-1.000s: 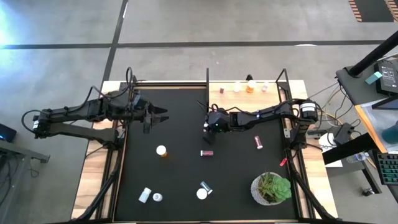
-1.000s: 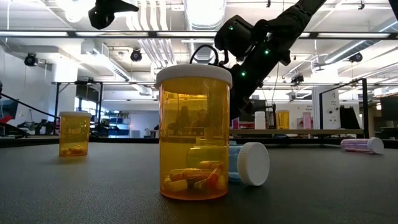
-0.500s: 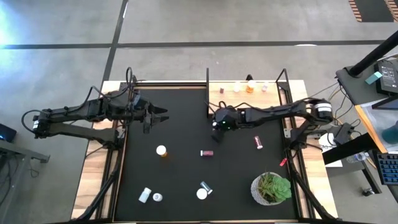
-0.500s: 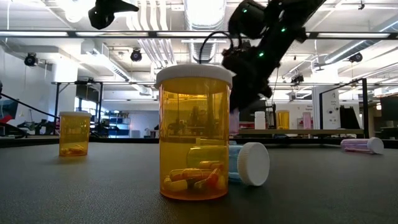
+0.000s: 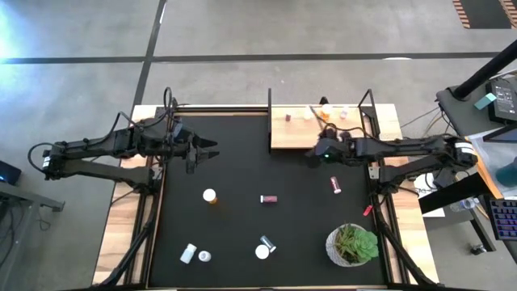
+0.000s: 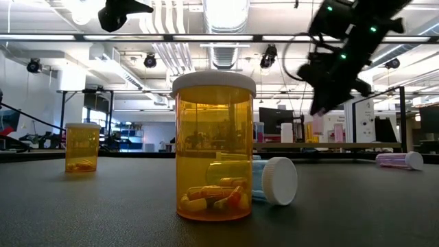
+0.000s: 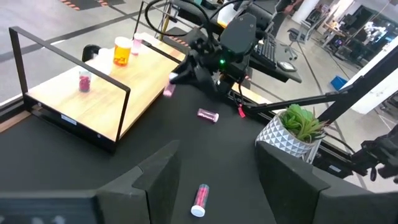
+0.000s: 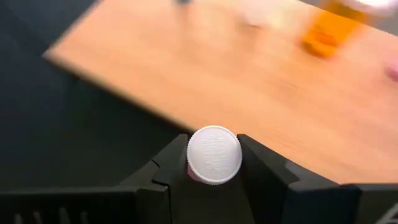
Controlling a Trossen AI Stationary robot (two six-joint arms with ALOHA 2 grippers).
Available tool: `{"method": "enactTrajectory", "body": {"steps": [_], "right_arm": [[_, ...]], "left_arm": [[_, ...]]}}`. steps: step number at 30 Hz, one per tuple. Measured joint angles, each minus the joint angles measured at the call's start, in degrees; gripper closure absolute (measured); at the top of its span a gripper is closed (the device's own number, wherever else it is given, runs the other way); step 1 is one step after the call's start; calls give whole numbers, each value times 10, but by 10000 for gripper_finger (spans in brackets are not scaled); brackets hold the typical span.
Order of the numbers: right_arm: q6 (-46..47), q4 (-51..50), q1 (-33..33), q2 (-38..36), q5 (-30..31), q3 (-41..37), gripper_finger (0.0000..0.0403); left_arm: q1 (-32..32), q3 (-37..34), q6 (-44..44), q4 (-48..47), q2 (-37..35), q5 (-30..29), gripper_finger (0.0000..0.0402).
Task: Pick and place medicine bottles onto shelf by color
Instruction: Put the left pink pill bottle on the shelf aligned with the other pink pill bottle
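Pink cylindrical medicine bottle with white ribbed cap [image 8: 214, 155] is held clamped in the right claw [image 5: 313, 153], upper centre of the high view, at the front edge of the light-wood shelf with black posts [image 5: 291, 136]. Risk judged: bottle tipped or dropped short if released before clearing the edge. Left claw [image 5: 212, 149], upper left, is seen part-open, holding nothing.
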Motion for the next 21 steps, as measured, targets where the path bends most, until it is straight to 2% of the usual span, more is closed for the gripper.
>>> {"method": "enactTrajectory", "body": {"steps": [4,7,10,21], "right_arm": [[95,-37,-17,-25,45,-19,282],[130,-51,-30,-26,70,-22,282],[139,-53,-54,-16,87,-21,282],[139,-59,-165,38,87,-7,282]], "left_arm": [[0,0,6,2,0,0,212],[0,0,6,3,0,-1,212],[0,0,6,4,0,-1,212],[0,0,6,5,-1,-2,212]]}}
